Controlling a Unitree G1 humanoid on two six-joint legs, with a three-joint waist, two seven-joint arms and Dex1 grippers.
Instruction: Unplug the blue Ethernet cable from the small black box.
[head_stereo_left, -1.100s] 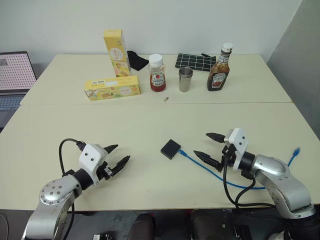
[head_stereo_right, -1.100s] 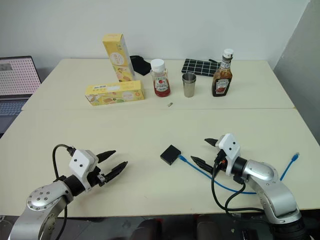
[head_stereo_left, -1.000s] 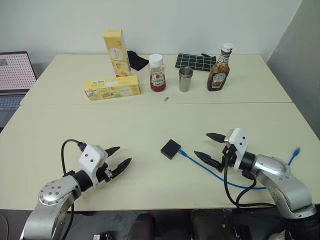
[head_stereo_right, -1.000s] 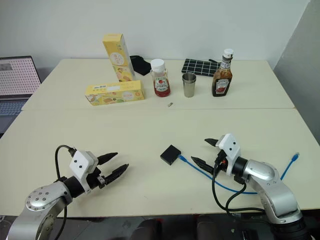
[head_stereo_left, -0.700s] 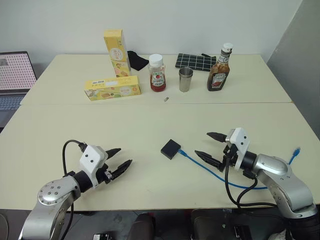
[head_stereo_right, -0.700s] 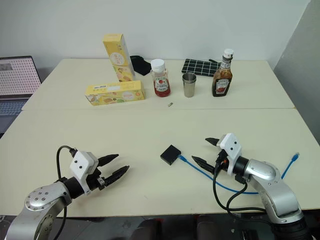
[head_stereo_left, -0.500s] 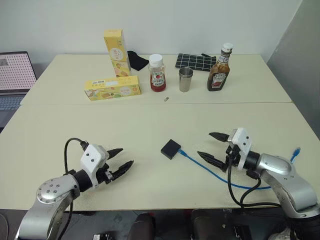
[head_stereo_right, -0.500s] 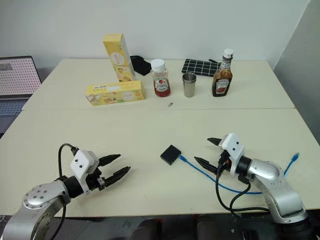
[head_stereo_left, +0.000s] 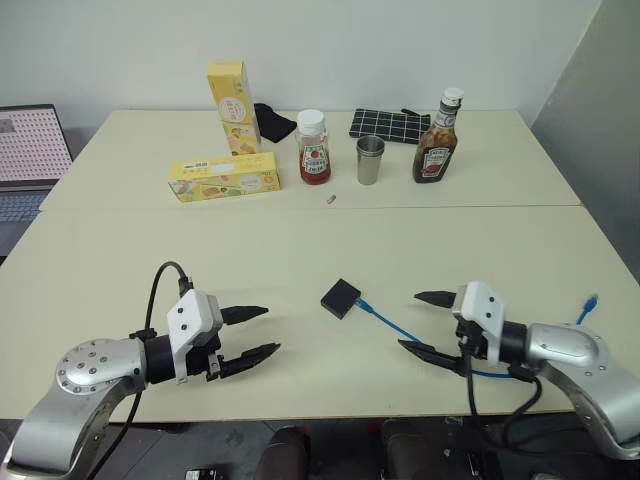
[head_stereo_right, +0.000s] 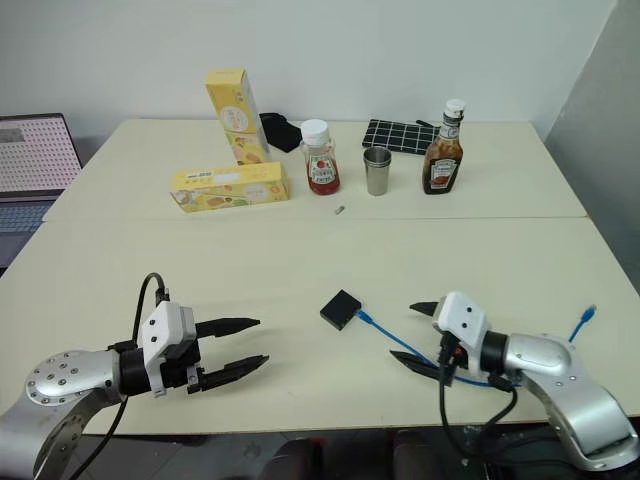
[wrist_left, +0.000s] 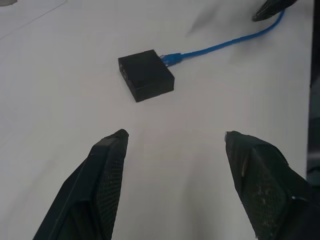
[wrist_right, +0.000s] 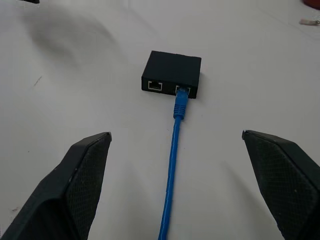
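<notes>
Small matte-black squarish box (head_stereo_left: 341, 298) sits mid-table on the cream tabletop (head_stereo_left: 300, 240), thin bright-blue Ethernet cable (head_stereo_left: 400, 326) still plugged into its side w/ plug seated in 1 of 2 ports (right wrist view); cable runs off toward your right gripper & table edge. Nothing unplugged yet

Change vs a sec ago: your left gripper (head_stereo_left: 250, 333) has swung in & turned toward the box, black fingers spread apart, holding nothing, still well short of it. Right gripper (head_stereo_left: 430, 324) has pulled back a bit toward you, jaws wide apart, empty, over the cable

Meaning, imo: you're still lining up, both grippers now aimed at box from either side. Likely left pins box, right takes the plug. No contact yet
</notes>
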